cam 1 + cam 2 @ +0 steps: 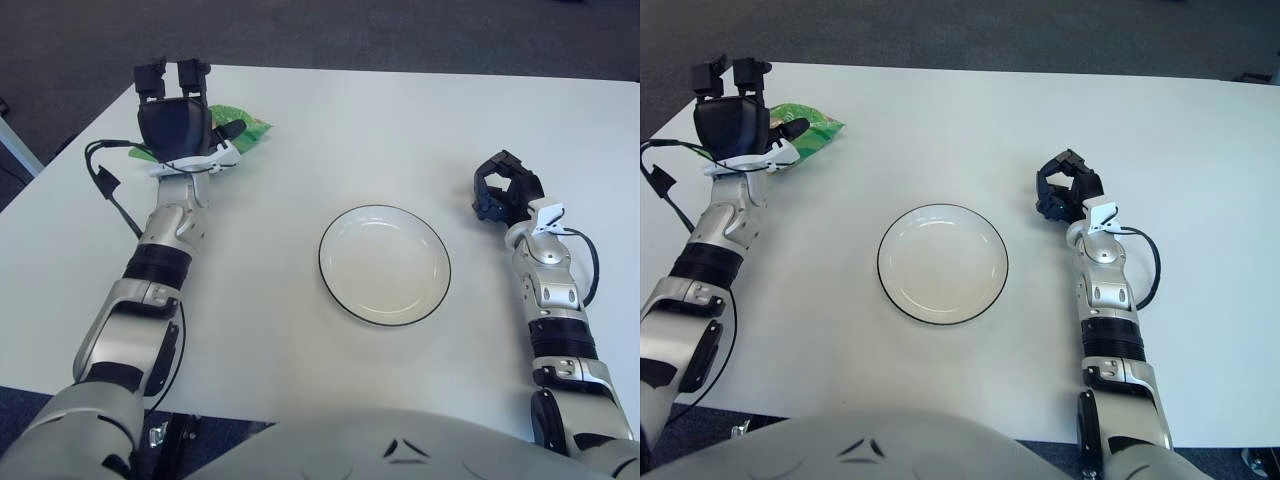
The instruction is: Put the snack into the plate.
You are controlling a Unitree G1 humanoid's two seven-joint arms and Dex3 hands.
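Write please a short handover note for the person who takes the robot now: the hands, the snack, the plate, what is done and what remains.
Left hand: fingers spread over the green snack bag at the table's far left, no grasp visible yet.
Right hand: idle, fingers curled, holding nothing, to the right of the plate.
Plate: centre of the white table, nothing in it.
Done: reach to the snack.
Left: close on the bag, carry it to the plate, release.
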